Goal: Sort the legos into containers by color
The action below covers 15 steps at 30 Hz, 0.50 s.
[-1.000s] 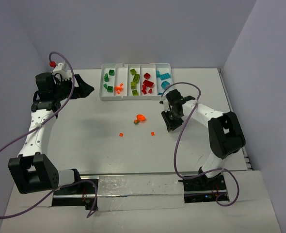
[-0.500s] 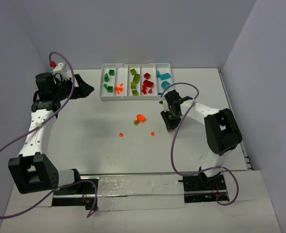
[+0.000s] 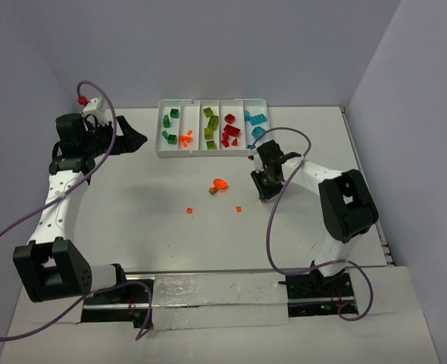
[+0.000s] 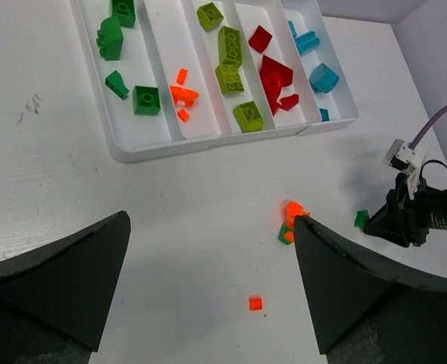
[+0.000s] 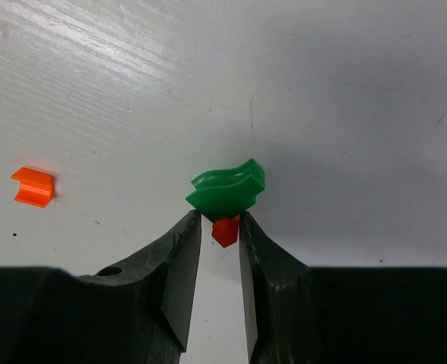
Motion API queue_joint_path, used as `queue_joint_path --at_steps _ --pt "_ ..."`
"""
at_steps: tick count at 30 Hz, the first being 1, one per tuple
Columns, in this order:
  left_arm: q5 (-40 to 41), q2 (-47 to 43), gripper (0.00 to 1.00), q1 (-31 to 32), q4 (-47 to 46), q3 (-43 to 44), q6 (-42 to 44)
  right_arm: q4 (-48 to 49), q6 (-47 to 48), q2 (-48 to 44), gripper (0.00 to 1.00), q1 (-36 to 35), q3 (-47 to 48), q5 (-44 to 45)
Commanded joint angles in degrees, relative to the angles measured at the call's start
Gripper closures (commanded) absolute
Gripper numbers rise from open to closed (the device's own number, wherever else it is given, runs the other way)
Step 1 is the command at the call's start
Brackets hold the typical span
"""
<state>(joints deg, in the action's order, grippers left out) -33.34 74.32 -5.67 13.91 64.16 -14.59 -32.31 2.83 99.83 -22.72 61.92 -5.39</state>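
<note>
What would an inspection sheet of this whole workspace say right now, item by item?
Surface: white table, faint scuff marks.
Job's things: white plastic five-compartment tray holds dark green bricks, orange bricks, lime bricks, red bricks and teal bricks, one colour per compartment. Loose on the table: orange-and-green stack, two tiny orange bits, green piece with a red bit against it.
Clutter: nothing seen.
Grippers: left gripper wide open, empty; right gripper low, jaws flanking the red bit, grip unclear.
Cables: purple cables loop off both arms.
Surroundings: plain pale walls on three sides.
</note>
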Motion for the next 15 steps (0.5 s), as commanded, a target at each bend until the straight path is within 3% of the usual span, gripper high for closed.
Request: queue_joint_path --at_steps 1,8,15 --pt "-0.93 0.12 0.01 0.31 -1.52 1.93 -0.09 3.33 0.87 0.63 0.68 -0.39 -1.28 1.00" --pt "-1.10 0.47 0.01 0.23 -1.52 1.84 -0.18 4.54 2.09 0.36 0.77 -0.38 -2.42 0.92" --pt "-1.84 0.56 0.01 0.22 -1.45 1.76 -0.33 4.56 4.20 -2.06 1.00 -0.39 -2.59 -1.55"
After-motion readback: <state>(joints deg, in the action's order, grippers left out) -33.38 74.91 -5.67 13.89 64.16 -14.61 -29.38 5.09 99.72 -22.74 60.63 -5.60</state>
